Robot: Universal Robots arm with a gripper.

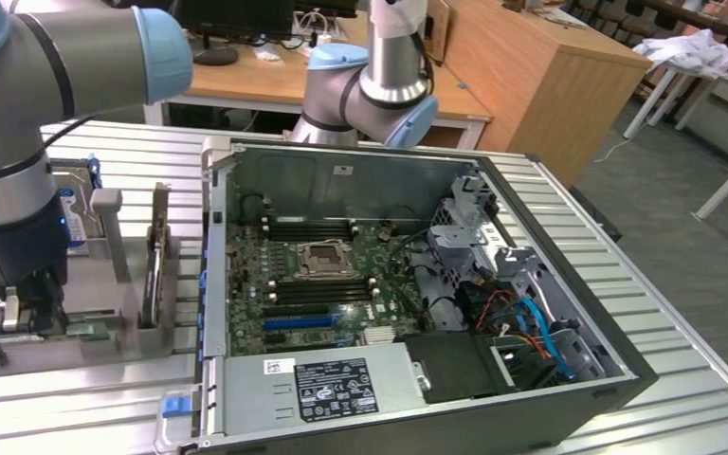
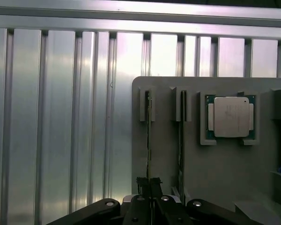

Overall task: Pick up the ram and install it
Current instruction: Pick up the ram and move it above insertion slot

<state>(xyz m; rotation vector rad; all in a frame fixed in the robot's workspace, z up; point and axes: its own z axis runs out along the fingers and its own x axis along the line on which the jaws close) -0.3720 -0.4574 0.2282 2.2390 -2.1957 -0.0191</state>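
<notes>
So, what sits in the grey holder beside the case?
The ram, on edge in a slot with the gripper shut on it, a second stick beside it, and a square processor chip. The sticks' faces are mostly hidden.

My gripper point(image 2: 149, 183) is cut off by the wrist view's edge, and its closed tips hide the near end of the ram point(image 2: 149, 136), which stands edge-on, its chips impossible to make out. In the exterior view my arm point(image 1: 10, 142) covers part of the holder point(image 1: 111, 237) and runs past the picture's edge.
</notes>
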